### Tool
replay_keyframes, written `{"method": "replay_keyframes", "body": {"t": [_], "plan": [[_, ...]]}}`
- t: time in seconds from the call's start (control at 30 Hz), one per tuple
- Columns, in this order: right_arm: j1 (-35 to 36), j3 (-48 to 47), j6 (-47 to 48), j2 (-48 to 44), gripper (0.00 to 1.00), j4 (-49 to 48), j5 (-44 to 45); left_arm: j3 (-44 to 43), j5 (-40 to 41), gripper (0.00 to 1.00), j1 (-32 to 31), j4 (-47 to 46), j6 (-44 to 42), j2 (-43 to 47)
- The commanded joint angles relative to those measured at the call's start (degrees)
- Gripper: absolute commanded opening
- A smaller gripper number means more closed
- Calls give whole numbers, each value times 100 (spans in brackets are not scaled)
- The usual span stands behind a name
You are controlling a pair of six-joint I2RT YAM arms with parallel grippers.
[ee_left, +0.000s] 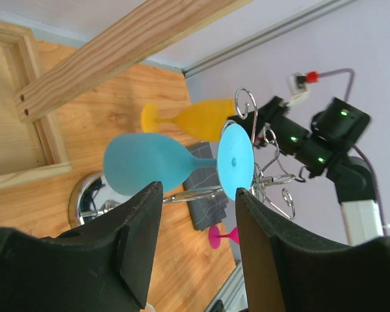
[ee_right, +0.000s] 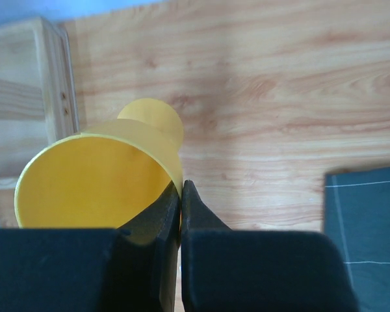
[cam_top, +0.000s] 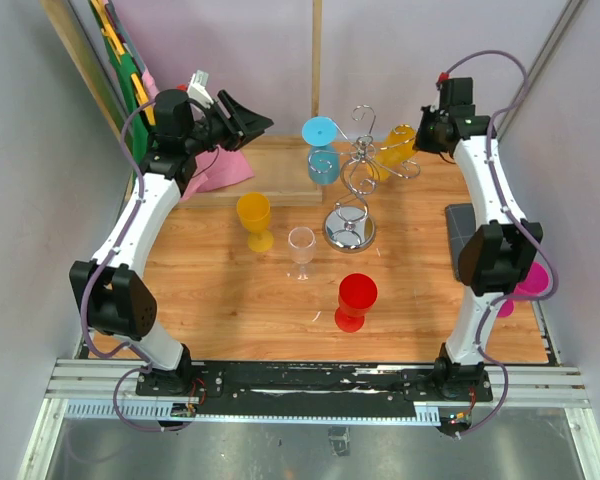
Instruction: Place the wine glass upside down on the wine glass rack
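The chrome wine glass rack point(cam_top: 352, 190) stands at the back middle of the table, and it also shows in the left wrist view as the rack point(ee_left: 268, 170). A blue wine glass point(cam_top: 322, 150) hangs on it upside down, foot up. My right gripper point(cam_top: 427, 132) is shut on the rim of a yellow wine glass point(cam_top: 401, 145) just right of the rack. One finger is inside the bowl of that yellow glass point(ee_right: 94, 182) and one outside, the gripper point(ee_right: 182, 190) holding it foot down above the wood. My left gripper point(cam_top: 242, 122) stands open and empty left of the rack, facing the blue glass point(ee_left: 149, 166).
On the table stand a second yellow glass point(cam_top: 253, 220), a clear glass point(cam_top: 301, 250) and a red glass point(cam_top: 356, 300). A pink glass point(cam_top: 533, 283) and a grey cloth point(cam_top: 463, 222) lie at the right edge. A wooden tray point(cam_top: 270, 175) and a pink cloth point(cam_top: 225, 168) sit at the back left.
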State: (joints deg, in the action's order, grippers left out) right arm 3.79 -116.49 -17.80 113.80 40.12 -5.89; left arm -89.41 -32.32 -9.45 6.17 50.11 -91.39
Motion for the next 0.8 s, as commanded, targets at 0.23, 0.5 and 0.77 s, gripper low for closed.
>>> {"method": "replay_keyframes", "body": {"t": [0.23, 0.5, 0.77], "plan": [[35, 566, 119, -1996, 1, -1608, 1732, -82, 34, 53, 40, -356, -78, 431], [112, 1642, 197, -3418, 1, -3215, 1827, 216, -135, 53, 40, -1219, 332, 625], [85, 2883, -874, -4393, 1, -5181, -2, 683, -792, 55, 40, -2899, 1472, 645]]}}
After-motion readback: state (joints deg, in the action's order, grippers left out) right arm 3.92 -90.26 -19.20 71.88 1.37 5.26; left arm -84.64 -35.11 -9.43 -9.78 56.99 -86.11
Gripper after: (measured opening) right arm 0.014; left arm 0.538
